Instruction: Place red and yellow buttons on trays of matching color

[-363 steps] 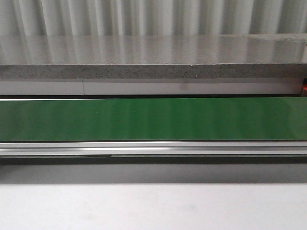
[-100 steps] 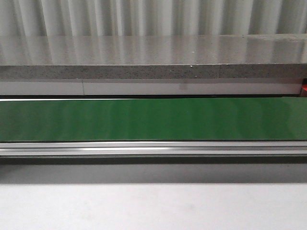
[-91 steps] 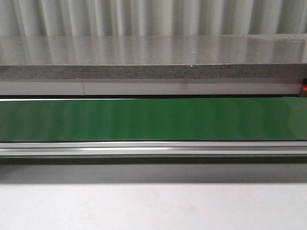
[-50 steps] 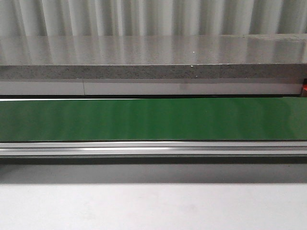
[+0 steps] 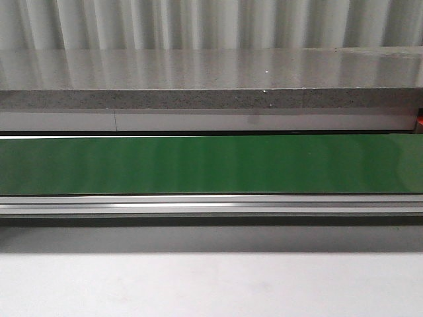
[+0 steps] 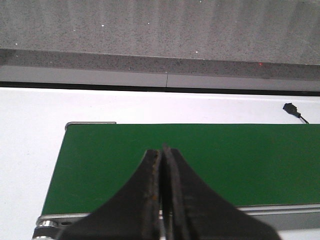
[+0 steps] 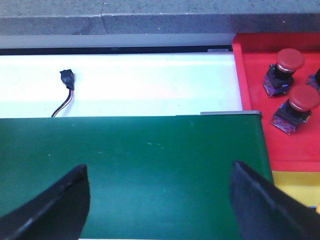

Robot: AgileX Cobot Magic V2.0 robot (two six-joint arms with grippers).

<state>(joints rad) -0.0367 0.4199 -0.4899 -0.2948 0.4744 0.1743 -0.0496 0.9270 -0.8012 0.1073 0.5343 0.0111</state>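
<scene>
- Front view: a green belt (image 5: 211, 164) runs across the whole width, with a metal rail (image 5: 211, 205) along its near edge and a white table (image 5: 211, 284) nearer than that. Beyond the belt stands a grey speckled ledge (image 5: 211, 79) against a corrugated wall (image 5: 211, 23). A sliver of red shows at the belt's far right end, too small to tell what it is. No arm or button shows here.
- Left wrist view: the left gripper (image 6: 161, 160) hangs over the belt (image 6: 225, 160) near its end — its two dark fingers (image 6: 145, 200) are pressed together with nothing between them. A roller end (image 6: 47, 231) shows at the belt's corner, and white table (image 6: 30, 150) lies around the belt's end. A small black plug (image 6: 291, 107) lies on the table beyond the belt.
- Right wrist view: the right gripper (image 7: 160, 200) is over the belt (image 7: 140, 160) with its fingers (image 7: 55, 205) wide apart — nothing held. Just past the belt's end sits the red tray (image 7: 250, 85), holding two red buttons (image 7: 285, 70) (image 7: 297, 107) on dark bases; a third thing is cut by the frame edge. The yellow tray (image 7: 295, 182) lies right beside the red tray, also at the belt's end. A black plug (image 7: 67, 79) with wires lies on the white table beyond the belt.
</scene>
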